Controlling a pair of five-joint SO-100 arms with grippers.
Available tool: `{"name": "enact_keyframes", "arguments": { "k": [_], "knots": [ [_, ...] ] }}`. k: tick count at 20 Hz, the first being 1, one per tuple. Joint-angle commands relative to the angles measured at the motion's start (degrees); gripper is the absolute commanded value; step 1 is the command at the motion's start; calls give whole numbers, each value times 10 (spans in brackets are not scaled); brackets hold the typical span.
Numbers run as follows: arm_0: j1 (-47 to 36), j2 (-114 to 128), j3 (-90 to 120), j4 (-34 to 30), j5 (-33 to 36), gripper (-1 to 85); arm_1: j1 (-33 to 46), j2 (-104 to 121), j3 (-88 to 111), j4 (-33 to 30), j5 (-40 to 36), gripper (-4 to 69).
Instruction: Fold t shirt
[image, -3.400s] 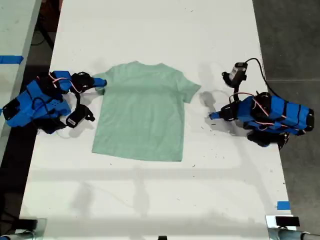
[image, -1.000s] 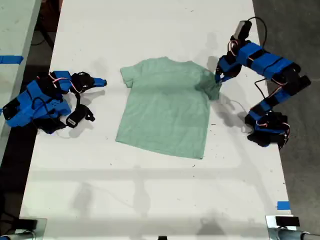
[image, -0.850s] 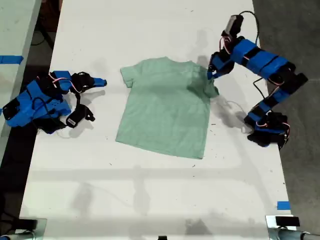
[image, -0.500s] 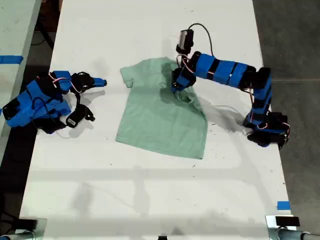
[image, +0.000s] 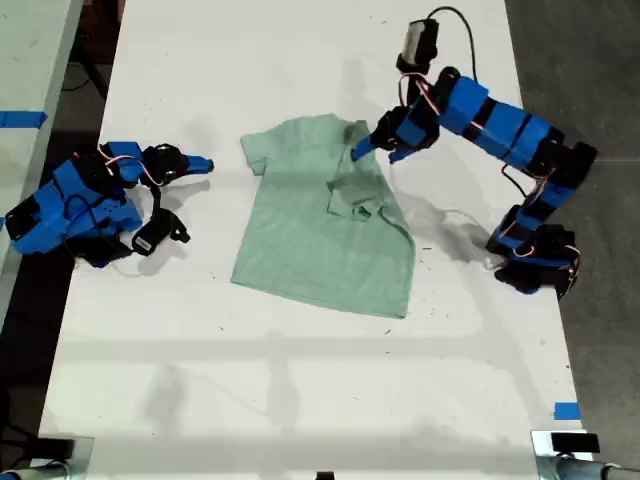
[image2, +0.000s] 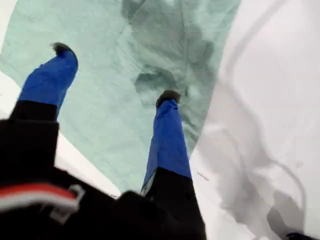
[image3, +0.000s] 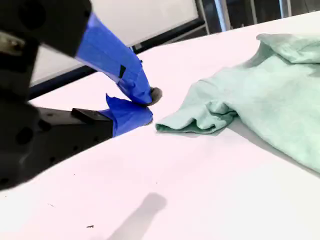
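T shirt (image: 325, 225) on white table (image: 300, 380); grey floor (image: 580, 80); first end effector (image2: 112, 72) released; second (image3: 145, 107) clenched.

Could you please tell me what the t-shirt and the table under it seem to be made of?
The t-shirt looks like soft, matte knit cloth, probably cotton or a blend: it wrinkles and its folded-over sleeve lies limp. The table looks like a hard, smooth white board, perhaps laminate or painted wood: it is flat, slightly glossy, and shows small dark scuffs.

Bare table (image: 300, 60) rings the t shirt (image: 310, 240); seemingly nothing blocks.
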Motion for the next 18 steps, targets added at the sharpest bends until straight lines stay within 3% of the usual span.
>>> {"name": "enact_keyframes", "arguments": {
  "k": [1,2,6,10,14,16,17,18],
  "knots": [
    [12,2,22,0,4,8,-20,246,298,-113,42,124],
    [12,2,22,0,4,8,-30,319,422,-163,62,22],
    [13,2,22,0,4,8,-76,494,785,-319,116,16],
    [13,2,22,0,4,8,-100,571,891,-364,98,16],
    [12,2,22,0,1,8,-82,773,972,-308,106,17],
    [-11,2,22,0,0,10,-75,1046,1043,-177,95,15],
    [-10,2,22,0,-51,19,-73,1027,1033,-168,100,16],
    [27,2,22,0,-163,71,-70,1035,1039,-172,98,16]
  ]
}}
